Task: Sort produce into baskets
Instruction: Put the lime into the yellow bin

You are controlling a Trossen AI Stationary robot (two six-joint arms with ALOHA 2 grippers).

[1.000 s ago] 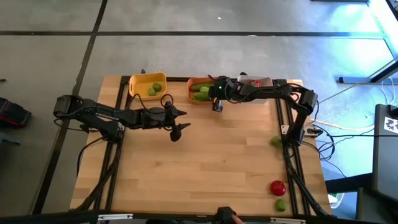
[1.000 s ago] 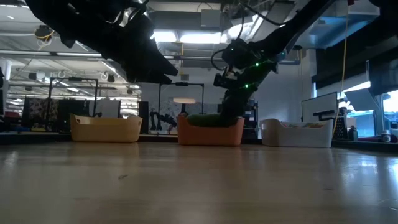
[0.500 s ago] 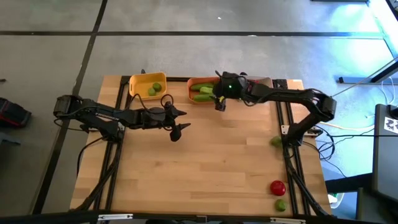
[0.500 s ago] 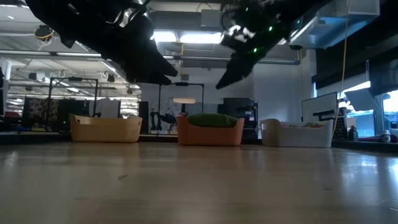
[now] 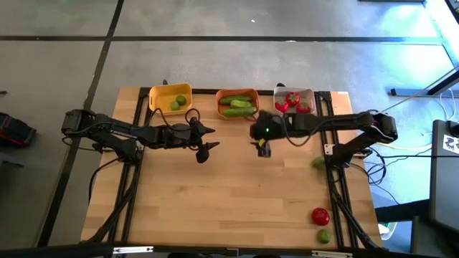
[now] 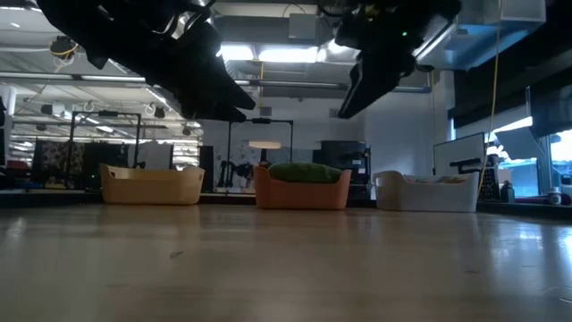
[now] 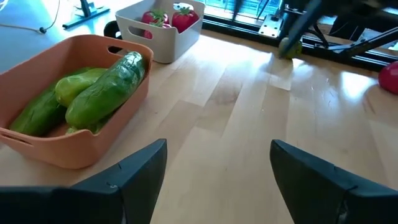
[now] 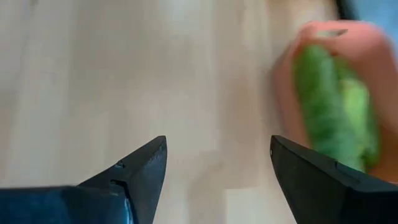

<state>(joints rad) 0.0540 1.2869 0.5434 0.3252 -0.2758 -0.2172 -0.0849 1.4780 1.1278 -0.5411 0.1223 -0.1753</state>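
- My right hand (image 5: 262, 148) hangs above the bare wood just in front of the orange basket (image 5: 237, 104), fingers apart with nothing between them; its wrist view shows only tabletop (image 5: 237, 186) between the two fingers, with the orange basket off to one side.
- My left hand (image 5: 208, 141) waits over the left-centre of the tabletop, in front of the gap between the yellow basket (image 5: 170, 98) and the orange one. Its fingers stand apart and empty too.
- The three baskets sit in a row along the far edge: yellow on the left, orange in the middle, white basket (image 5: 294, 101) on the right.
- The yellow basket holds two limes (image 5: 178, 102).
- The orange basket holds the cucumbers (image 5: 237, 107), lying lengthwise and heaped above the rim, as I see in the low view.
- The white basket holds red tomatoes (image 5: 292, 101).
- Unsorted produce lies on the right side of the tabletop: a loose lime (image 5: 318, 163) by the right edge about halfway along, near the right arm's base.
- Farther toward the near right corner I see a loose tomato (image 5: 320, 216), with another lime (image 5: 323, 236) just in front of it.
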